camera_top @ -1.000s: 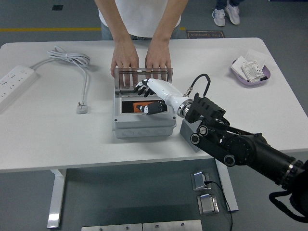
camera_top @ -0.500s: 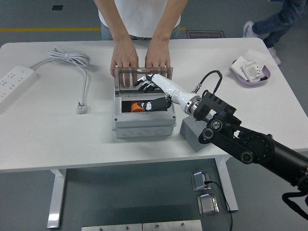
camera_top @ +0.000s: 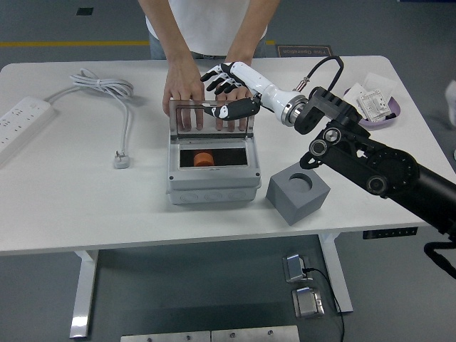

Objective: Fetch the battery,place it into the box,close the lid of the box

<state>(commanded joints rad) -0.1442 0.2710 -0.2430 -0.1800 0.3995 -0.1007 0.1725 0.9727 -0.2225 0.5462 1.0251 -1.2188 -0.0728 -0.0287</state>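
A grey box (camera_top: 211,184) stands mid-table with its clear lid (camera_top: 211,115) upright at the back. An orange battery (camera_top: 204,159) lies inside the box. My right hand (camera_top: 224,89) is open and empty, raised above the lid's top edge, thumb near the lid's front. A person at the far side rests both hands (camera_top: 184,85) behind the lid. My left arm is out of view.
A grey cube holder (camera_top: 298,192) with a round hole stands right of the box. A white power strip (camera_top: 21,119) and its cable (camera_top: 107,89) lie at the left. A purple tray (camera_top: 370,107) with small packs sits at the far right.
My right hand has let go of the battery in the box, risen out of it and moved back above the lid's top edge.
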